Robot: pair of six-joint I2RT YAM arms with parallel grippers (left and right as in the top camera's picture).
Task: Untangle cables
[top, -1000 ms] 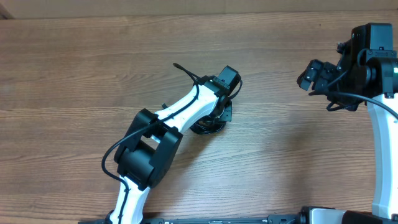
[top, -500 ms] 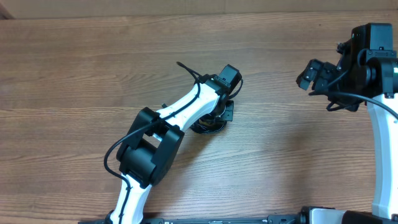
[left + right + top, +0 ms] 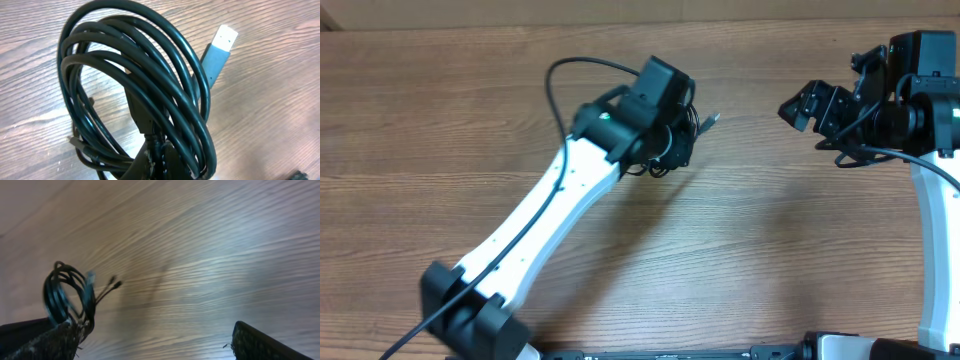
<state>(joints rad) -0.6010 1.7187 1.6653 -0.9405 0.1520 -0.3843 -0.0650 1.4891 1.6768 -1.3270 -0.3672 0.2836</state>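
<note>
Since the earlier frames the left arm [image 3: 545,215] has unfolded and swung toward 12 o'clock, lifting the cables [image 3: 140,85] almost straight up off the desk [image 3: 770,250]. The right hand [image 3: 802,103] has edged toward 9 o'clock. The cables form one tight coil of black loops hanging from the left hand [image 3: 672,148], apparently clear of the desk, just toward 12 o'clock from centre.

Risks (judged):
1. The left hand is clamped on the coil's lower edge with several strands pinched together, so any pull would likely tighten the bundle rather than free one cord.
2. Thin strands could slip out of the pinch one at a time and let the coil drop.
3. The plug [image 3: 219,50] juts out at 1 o'clock of the coil in the left wrist view and looks like the natural hold for the right hand. If the coil sways, that hand could miss the plug or catch a whole loop.

Pose: the left arm is stretched long, running from the 7 o'clock corner toward 12 o'clock, with the wrist tipped over the coil. The right arm stands at the 3 o'clock edge. Its hand has fingers apart and holds nothing. It faces 9 o'clock toward the coil and is well apart from it.
</note>
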